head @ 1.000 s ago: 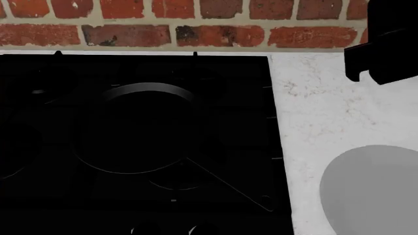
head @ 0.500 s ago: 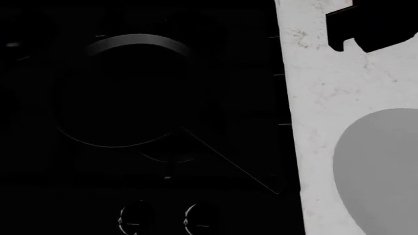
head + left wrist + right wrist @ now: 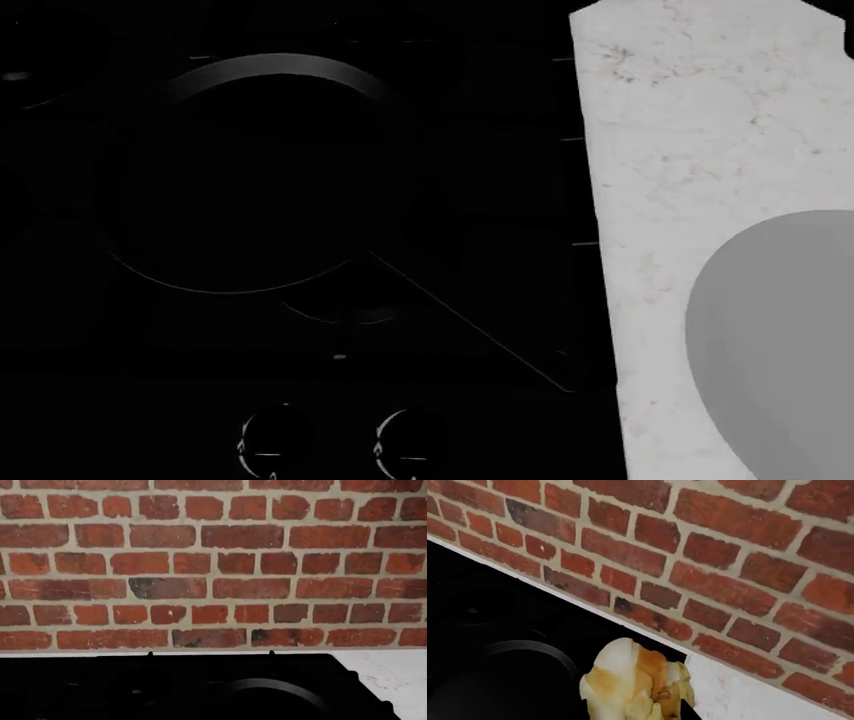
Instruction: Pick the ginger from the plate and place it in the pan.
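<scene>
Head view: pan (image 3: 247, 175) sits on the black stove (image 3: 467, 150), grey glint along its far rim, long handle (image 3: 467, 322) running toward the near right corner of the cooktop; two control knobs (image 3: 274, 440) show faintly at the near edge; white marbled countertop (image 3: 694, 130) lies to the right, and the light-grey plate (image 3: 781, 340) rests on it, cut off by the frame edge; the visible part of the plate is bare; dark parts of the right arm or gripper show at the top right, but the ginger does not appear in this view.

Right wrist view: the only view with the ginger (image 3: 637, 682); pale yellow-tan, lobed, creased, filling the near foreground close to the camera, up off the surfaces; behind it the pan's rim (image 3: 537, 652), the stove's back edge, a strip of countertop and the brick wall (image 3: 694, 545); a dark sliver beside the ginger may be a finger, but the right pincer's fingers are not clearly shown, so whether it clamps the ginger cannot be told.

Left wrist view: brick wall, stove back edge, far arc of the pan rim (image 3: 273, 687), a corner of countertop (image 3: 393, 675); left pincer itself out of frame, state unreadable.

Writing: no brand, label or legible text in any view; knob markings too faint to read.
</scene>
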Motion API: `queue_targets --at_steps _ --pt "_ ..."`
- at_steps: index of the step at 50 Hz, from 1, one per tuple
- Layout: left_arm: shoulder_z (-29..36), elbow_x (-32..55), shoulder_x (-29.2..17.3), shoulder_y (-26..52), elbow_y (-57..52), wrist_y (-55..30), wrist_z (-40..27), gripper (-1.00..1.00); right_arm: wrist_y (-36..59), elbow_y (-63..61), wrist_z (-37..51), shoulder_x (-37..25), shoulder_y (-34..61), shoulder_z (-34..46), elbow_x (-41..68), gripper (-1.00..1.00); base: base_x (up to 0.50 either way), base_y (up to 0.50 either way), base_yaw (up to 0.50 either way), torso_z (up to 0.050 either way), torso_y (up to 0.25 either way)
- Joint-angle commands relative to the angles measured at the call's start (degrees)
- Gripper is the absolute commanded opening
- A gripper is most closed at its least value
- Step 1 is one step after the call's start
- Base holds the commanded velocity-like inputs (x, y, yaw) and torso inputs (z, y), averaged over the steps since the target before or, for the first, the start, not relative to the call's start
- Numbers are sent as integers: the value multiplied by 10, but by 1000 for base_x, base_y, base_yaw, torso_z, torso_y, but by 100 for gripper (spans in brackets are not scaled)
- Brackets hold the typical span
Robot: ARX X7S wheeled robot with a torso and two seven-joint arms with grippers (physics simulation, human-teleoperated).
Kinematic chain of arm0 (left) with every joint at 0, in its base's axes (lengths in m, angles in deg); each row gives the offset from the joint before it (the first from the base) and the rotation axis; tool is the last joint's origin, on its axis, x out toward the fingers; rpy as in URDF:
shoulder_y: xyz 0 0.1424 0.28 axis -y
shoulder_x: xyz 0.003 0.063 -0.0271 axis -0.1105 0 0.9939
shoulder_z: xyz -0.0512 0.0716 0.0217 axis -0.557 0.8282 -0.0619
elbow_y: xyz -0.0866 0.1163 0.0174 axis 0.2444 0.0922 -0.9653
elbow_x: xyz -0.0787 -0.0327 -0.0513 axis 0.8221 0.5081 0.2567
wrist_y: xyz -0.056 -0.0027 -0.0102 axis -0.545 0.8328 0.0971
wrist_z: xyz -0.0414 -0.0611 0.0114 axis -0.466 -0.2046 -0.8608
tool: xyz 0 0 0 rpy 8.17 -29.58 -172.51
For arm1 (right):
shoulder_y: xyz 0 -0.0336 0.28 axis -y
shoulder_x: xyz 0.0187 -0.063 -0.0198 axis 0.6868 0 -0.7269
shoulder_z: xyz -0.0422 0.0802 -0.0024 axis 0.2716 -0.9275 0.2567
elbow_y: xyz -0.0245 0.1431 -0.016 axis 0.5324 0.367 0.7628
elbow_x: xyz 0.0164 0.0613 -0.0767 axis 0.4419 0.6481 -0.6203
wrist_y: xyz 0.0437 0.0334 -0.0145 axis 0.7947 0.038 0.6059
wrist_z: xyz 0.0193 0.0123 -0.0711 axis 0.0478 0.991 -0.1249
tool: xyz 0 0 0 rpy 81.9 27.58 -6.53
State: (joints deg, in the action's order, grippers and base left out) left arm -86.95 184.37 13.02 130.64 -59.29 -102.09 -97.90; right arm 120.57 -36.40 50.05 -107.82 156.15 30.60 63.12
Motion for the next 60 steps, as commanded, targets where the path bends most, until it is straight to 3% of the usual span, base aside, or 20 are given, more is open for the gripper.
queue_targets --at_steps 1,21,60 --pt "-4 -4 -1 -6 2 0 8 100 -43 145 -195 112 23 101 -155 -100 0 0 0 0 0" --pt "-4 -11 0 -16 3 0 10 100 -127 393 -443 280 90 237 -297 -100 0 0 0 0 0" --pt "-11 -41 8 -40 1 -2 36 100 -169 471 -567 373 84 308 -346 -100 0 0 0 0 0"
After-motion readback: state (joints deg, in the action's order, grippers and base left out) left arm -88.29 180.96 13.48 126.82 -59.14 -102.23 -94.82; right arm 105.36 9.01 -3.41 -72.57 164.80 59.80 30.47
